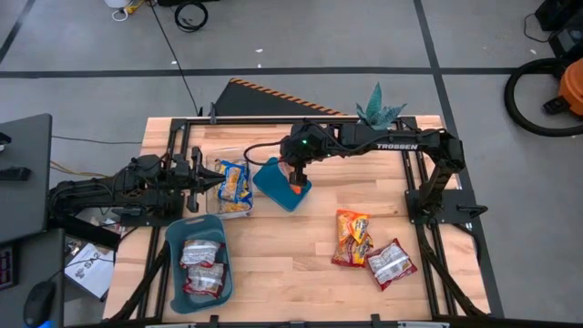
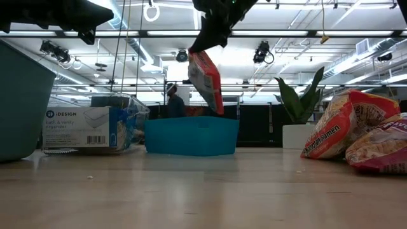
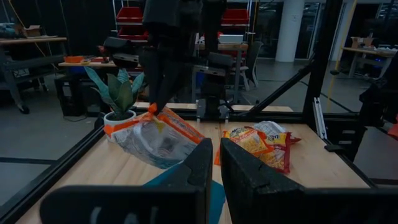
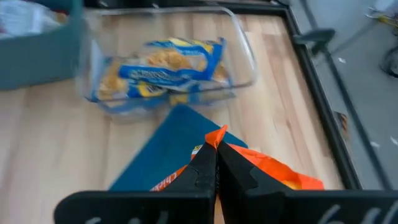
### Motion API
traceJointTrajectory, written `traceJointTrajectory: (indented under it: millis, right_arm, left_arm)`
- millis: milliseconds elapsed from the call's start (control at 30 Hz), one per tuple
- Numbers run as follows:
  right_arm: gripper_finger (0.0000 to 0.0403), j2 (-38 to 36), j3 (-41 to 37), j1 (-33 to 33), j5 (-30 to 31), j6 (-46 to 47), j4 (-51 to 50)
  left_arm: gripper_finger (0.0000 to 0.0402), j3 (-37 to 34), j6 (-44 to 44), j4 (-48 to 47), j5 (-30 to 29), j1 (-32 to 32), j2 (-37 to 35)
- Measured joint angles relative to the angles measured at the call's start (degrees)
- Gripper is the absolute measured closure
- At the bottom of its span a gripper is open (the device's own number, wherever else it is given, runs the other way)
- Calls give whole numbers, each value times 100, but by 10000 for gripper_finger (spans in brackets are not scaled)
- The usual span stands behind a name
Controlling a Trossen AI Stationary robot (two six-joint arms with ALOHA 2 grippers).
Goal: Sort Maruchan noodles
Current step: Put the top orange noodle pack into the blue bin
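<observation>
My right gripper (image 1: 293, 177) hangs over the small teal bin (image 1: 276, 186), shut on an orange noodle packet (image 2: 206, 79). Yellow-and-blue packets (image 1: 234, 182) lie in the clear container (image 1: 221, 208). Red-and-silver packets (image 1: 202, 268) lie in the larger teal bin (image 1: 173, 239). Orange packets (image 1: 352, 237) and a red-and-white one (image 1: 392, 262) lie flat on the table's right part. My left gripper (image 3: 216, 163) waits at the table's left, beside the clear container, with its fingers nearly together and holding nothing. My right gripper pinches the orange packet by its top edge (image 4: 217, 132) between the two fingers, coming from above and pointing down. The packet hangs below the fingers, lifted clear, its lower end (image 2: 215, 105) just above the small teal bin's rim (image 2: 191, 119).
A potted plant (image 1: 380, 111) stands at the table's far edge. Black frame rails (image 1: 412, 182) run along the table's sides. Bare wood lies between the two bins and the loose packets. A person (image 2: 173, 100) shows in the room beyond the table.
</observation>
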Motion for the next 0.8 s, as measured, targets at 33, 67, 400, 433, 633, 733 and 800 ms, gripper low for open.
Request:
traceJointTrajectory:
  millis: [33,67,400,433,633,733,800]
  right_arm:
    - [394,0,0,-1,-146,0,31]
    - [394,0,0,-1,-252,0,50]
    - [394,-7,-259,2,-701,11,872]
    - [394,-6,-358,3,-747,31,974]
    - [394,0,-954,-125,-917,136,1681]
    - [394,1,-1210,-220,-1187,310,2153]
    - [394,-2,-1368,-283,-1300,429,2373]
  left_arm:
    - [365,0,0,-2,0,-2,0]
    - [365,0,0,-2,0,-2,0]
    - [365,0,0,1,0,0,0]
    - [365,0,0,0,-2,-2,0]
    - [365,0,0,0,-2,-1,0]
    - [365,0,-1,0,-1,-1,0]
    - [365,0,0,2,-2,-2,2]
